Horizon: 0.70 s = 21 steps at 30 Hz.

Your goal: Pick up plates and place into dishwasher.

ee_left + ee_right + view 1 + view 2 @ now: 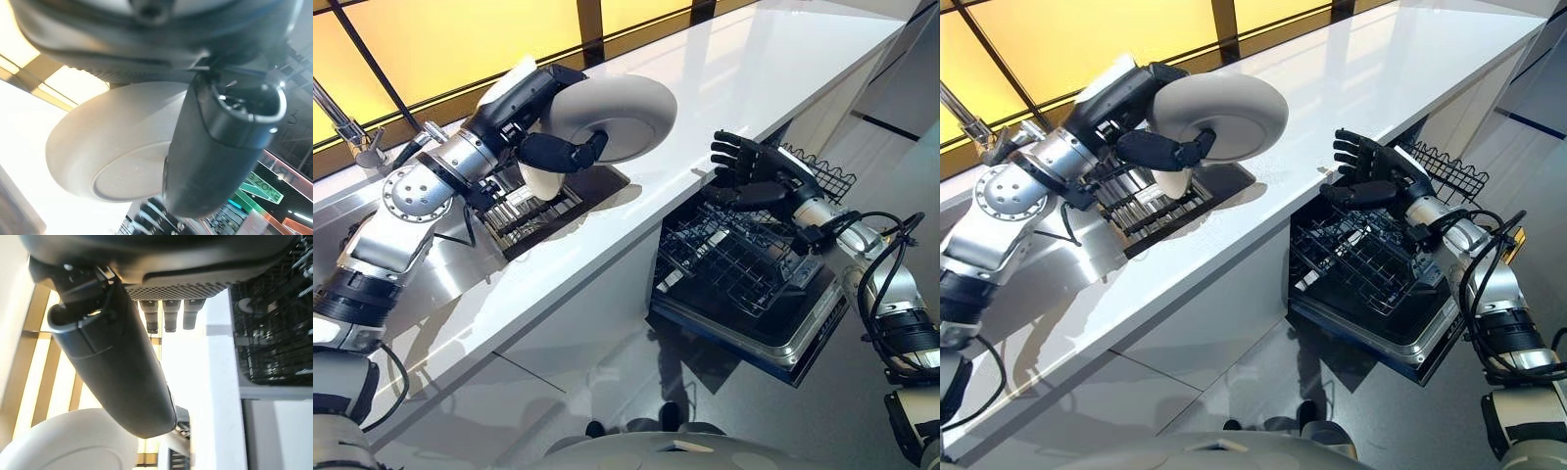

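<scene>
Between thumb and fingers of the left hand sits a white plate, grasped; right hand spread, holding nothing, above the dishwasher rack.

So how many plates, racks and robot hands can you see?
Plates: 2, the white plate in the left hand and one in the sink rack
Racks: 2, the sink rack and the dishwasher rack
Hands: 2, with the right hand open
Total: 6

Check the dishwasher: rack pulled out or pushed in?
Pulled out. The black wire dishwasher rack sits extended on the lowered door beyond the white countertop edge, below the open right hand. No plates visible in it.
</scene>
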Motion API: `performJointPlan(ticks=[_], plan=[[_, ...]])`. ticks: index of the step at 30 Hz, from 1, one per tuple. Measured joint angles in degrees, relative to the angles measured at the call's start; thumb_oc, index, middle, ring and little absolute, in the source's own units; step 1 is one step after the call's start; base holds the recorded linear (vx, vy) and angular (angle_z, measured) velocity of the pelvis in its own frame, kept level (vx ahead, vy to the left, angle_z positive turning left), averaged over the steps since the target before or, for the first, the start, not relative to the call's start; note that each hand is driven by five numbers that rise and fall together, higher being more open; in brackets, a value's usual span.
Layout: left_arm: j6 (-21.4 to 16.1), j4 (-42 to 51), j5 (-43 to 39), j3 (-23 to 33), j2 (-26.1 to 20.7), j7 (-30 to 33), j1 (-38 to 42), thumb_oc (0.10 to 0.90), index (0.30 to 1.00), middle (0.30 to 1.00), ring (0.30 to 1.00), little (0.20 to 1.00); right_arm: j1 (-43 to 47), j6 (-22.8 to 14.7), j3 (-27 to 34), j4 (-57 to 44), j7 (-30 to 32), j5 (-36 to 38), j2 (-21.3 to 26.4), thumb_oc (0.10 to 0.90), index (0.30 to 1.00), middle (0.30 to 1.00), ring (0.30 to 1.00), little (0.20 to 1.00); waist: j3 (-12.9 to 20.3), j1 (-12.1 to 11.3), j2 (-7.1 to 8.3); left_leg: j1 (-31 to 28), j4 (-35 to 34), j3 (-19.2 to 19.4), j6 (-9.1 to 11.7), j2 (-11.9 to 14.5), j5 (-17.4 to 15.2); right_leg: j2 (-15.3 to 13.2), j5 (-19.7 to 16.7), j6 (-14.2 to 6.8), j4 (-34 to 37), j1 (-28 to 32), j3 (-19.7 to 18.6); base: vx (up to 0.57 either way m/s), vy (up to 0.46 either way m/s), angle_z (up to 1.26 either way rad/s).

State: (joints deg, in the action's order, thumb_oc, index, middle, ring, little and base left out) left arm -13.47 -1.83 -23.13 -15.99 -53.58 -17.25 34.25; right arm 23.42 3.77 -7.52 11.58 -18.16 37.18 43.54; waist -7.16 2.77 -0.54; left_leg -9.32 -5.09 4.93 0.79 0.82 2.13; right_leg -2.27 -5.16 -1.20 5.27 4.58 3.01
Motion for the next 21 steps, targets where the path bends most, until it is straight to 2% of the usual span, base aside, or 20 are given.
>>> performJointPlan(ticks=[2,11,21], plan=[[1.04,0.38,-0.57,-0.09,1.31,-1.35,0.0,0.1,0.3,0.3,0.3,0.2,0.05,-0.25,-0.01,-1.77,-0.02,0.04,-0.05,0.8,0.9,0.9,0.9,0.9,0.0,0.03,0.0,-0.01,0.0,0.04,0.0,0.0,0.0,0.0,0.0,0.0,0.0,0.0,-0.05,0.0,0.0,0.0],[3.26,0.56,-2.24,-2.17,1.55,-3.56,0.08,0.1,0.3,0.3,0.3,0.2,3.91,-1.72,-0.12,-4.24,-0.86,2.24,0.08,0.8,0.9,0.9,0.9,0.9,0.01,0.57,-0.01,-0.13,0.0,0.34,0.0,0.03,0.0,0.07,-0.02,0.0,-0.01,-0.03,-0.67,0.0,0.0,0.0],[3.48,0.32,-2.86,-2.15,2.11,-3.15,0.15,0.1,0.3,0.3,0.3,0.2,4.62,-1.79,-0.14,-4.24,-1.27,3.41,0.28,0.8,0.9,0.9,0.9,0.9,0.01,0.67,-0.01,-0.14,0.0,0.52,0.0,0.01,0.0,0.08,-0.02,0.0,-0.01,-0.1,-0.8,0.0,0.0,0.0]])
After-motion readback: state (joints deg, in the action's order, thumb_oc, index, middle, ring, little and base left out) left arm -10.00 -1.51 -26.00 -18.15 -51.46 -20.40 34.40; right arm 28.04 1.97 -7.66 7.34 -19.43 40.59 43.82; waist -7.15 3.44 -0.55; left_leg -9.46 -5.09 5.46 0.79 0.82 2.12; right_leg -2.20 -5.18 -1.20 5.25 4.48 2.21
